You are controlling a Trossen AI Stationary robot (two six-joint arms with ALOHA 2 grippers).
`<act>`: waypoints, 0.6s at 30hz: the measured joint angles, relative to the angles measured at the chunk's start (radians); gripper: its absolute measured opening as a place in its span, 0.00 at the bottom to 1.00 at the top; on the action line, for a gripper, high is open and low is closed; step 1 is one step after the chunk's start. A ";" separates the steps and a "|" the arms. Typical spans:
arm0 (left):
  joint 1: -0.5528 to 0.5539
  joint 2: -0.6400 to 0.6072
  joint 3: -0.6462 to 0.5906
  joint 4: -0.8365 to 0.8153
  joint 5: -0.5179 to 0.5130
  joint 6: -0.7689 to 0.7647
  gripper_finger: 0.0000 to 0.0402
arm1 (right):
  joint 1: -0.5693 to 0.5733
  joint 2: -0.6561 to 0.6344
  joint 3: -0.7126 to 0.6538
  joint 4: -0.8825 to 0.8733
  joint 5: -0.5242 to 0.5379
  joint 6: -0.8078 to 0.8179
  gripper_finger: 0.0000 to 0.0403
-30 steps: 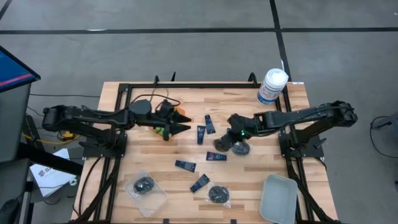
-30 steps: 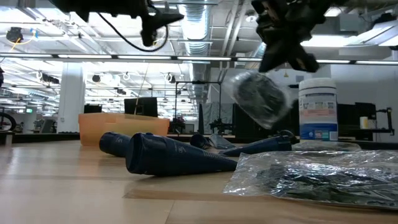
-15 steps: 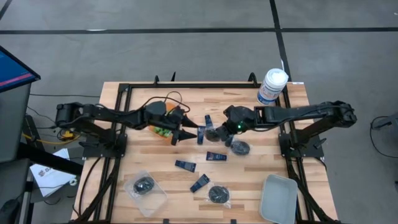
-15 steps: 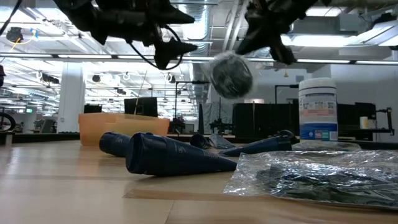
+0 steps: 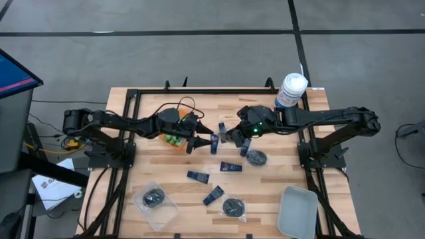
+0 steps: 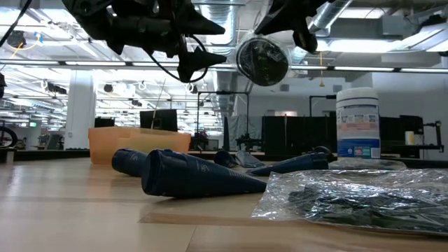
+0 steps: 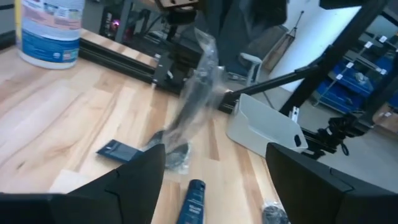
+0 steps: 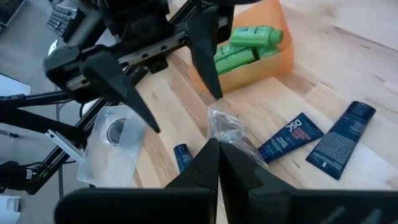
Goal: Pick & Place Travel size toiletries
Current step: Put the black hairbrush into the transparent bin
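Clear plastic packet (image 6: 262,61) hangs long-axis down from the right gripper's (image 8: 213,142) shut jaws, directly facing the left gripper's (image 5: 201,137) spread jaws, above the counter (image 5: 265,192).

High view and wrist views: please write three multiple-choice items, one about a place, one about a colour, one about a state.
1. The green bottles lie
A. in the orange bin
B. in the grey tray
C. on bare wood

2. The flat tubes on the table are
A. red
B. dark navy
C. white

3. The raised clear packet is
A. pinched by the right gripper
B. pinched by the left gripper
C. lying flat

Key: 1A, green bottles sit inside the orange bin. 2B, tubes look navy. 3A, right gripper is shut on the clear packet; left gripper is open.
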 joint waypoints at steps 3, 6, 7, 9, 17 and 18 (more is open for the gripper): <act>0.015 0.000 0.000 0.000 -0.001 0.000 0.68 | 0.010 0.000 0.000 -0.002 0.000 0.000 0.00; 0.027 0.000 0.000 0.000 -0.005 0.000 0.68 | 0.020 0.000 0.000 -0.002 -0.001 0.002 0.00; 0.030 0.000 0.000 0.000 -0.005 0.000 0.68 | 0.021 0.000 0.000 -0.002 -0.001 0.002 0.00; 0.034 0.000 0.000 0.000 -0.005 0.000 0.68 | 0.021 0.000 0.000 -0.001 -0.001 0.002 0.00; 0.031 0.000 0.000 0.021 0.043 0.000 0.68 | 0.005 0.000 0.000 0.004 -0.001 -0.004 0.00; 0.031 0.000 0.000 0.032 0.049 0.000 0.68 | 0.001 0.000 0.000 0.005 -0.001 -0.008 0.00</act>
